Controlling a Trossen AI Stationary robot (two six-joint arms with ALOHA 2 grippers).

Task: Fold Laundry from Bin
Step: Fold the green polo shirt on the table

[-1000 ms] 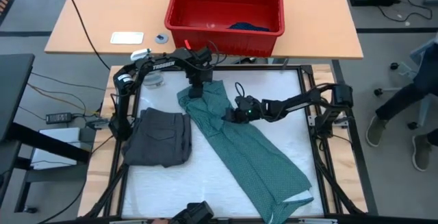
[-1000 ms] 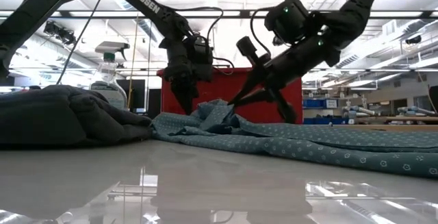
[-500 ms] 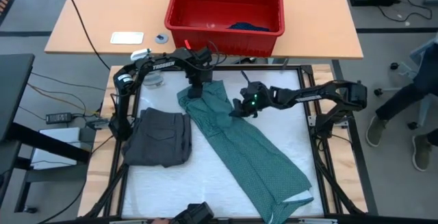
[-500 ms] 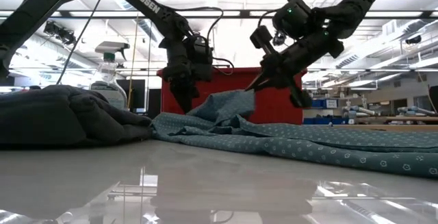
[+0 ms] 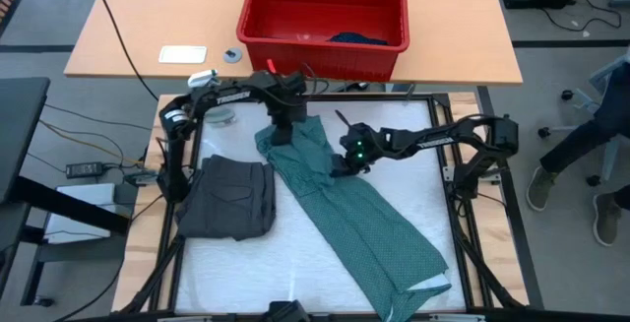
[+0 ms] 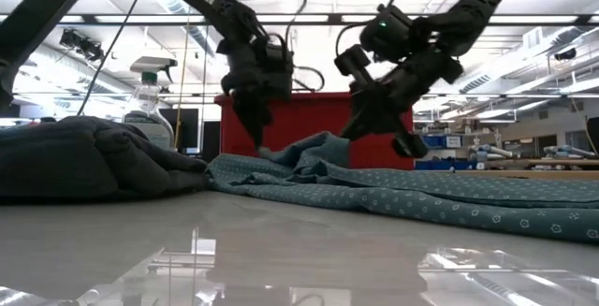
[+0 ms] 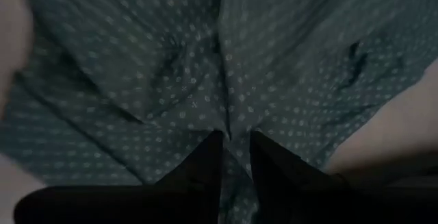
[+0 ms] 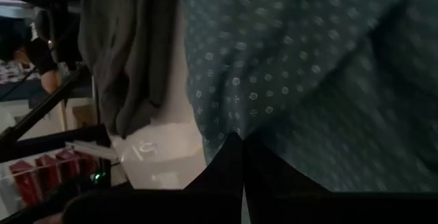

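Note:
The teal dotted trousers lie slantwise on the white mat, from the far middle down to the near right corner. My left gripper [image 5: 282,133] is part open at their far left end, just in front of the red bin [image 5: 320,44]. My right gripper [image 5: 338,167] is shut at the trousers' right edge, where the cloth stands in a low hump [image 6: 323,142]. A folded dark grey piece [image 5: 228,199] rests flat on the mat at the left. A dark blue piece [image 5: 356,38] lies inside the bin. My left gripper holds its two fingers apart at a raised fold of the trousers, at the trousers' far left end. The fingers come steeply from above. The cloth around them is drawn into creases and stays low over the mat. My right gripper meets the trousers' edge [image 8: 222,131] at its shut fingertips, slanting down from the table's right side. The cloth edge runs to the tips; one layer or several, I cannot tell. Beside them the trousers rise in a slack hump, the rest on the mat.
The bin stands on a wooden table behind the mat, with a white card [image 5: 182,54] to its left. A black frame [image 5: 448,179] borders the mat. A person's legs [image 5: 581,155] show on the floor at the right. The near left of the mat [image 5: 246,268] is bare.
My right gripper has risen and tipped closer to level while drawing toward the far right, pulling the trousers' edge up into a peak. That peak has since sunk to a lower hump. My left gripper has risen slightly. The trousers' near end has stayed put.

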